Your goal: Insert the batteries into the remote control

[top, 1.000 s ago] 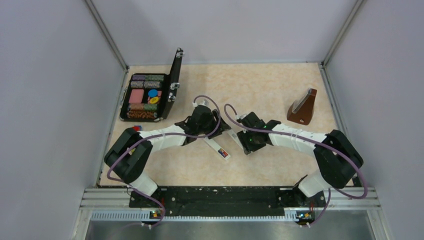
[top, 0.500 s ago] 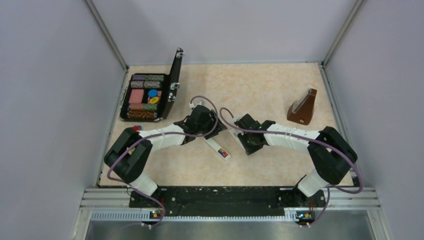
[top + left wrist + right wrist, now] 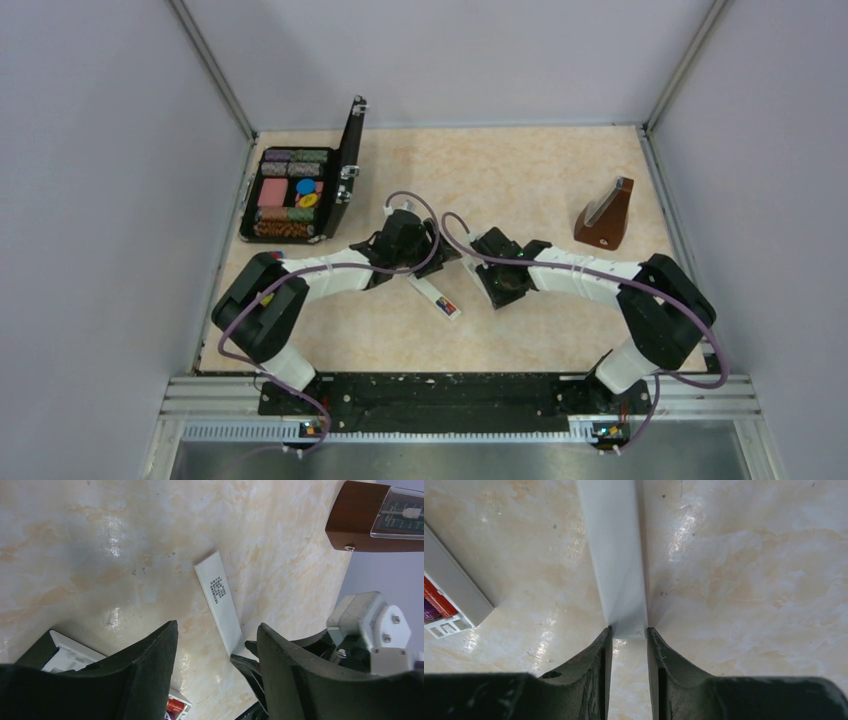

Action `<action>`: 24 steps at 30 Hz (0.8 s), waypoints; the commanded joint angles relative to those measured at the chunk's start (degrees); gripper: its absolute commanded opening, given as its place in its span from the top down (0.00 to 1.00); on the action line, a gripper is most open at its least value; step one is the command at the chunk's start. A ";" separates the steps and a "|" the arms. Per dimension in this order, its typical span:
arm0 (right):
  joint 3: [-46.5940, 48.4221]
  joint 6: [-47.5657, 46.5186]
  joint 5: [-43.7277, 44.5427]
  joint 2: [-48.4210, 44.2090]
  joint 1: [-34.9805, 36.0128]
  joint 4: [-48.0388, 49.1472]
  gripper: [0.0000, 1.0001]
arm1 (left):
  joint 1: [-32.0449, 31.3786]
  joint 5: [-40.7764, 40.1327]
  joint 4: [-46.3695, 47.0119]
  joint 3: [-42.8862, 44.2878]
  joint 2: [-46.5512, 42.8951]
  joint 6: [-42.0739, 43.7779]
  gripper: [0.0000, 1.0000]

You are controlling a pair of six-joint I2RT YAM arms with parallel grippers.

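My right gripper is narrowed onto the near end of a slim white flat plastic strip. Both fingertips touch its long edges, and the strip lies flat on the beige marbled desk. Just beside it, also on the desk, lies the slim white rectangular remote control, with the reddish and dark purple batteries side by side in the open compartment at its end. My left gripper stands wide, nothing between its jaws, one finger over the remote's middle – whether it touches, I cannot tell. A brown wooden pyramid-shaped metronome stands well apart.
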 commanded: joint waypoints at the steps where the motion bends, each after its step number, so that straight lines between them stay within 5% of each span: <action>1: 3.78 2.27 0.36 -2.56 0.18 -1.21 0.75 | 0.07 1.64 2.72 0.55 1.14 0.71 0.36; 12: 6.41 3.22 -1.47 -2.30 -0.37 -2.01 0.73 | -0.92 1.65 4.22 0.44 2.83 0.44 0.34; 19: 5.66 -2.25 -4.91 -1.87 -0.37 0.90 0.45 | -0.82 -3.39 -0.20 0.59 1.06 0.42 0.35; 24: 5.10 -5.67 -4.98 1.27 -0.24 0.98 0.41 | -0.81 -2.97 -1.28 1.53 2.42 0.77 0.35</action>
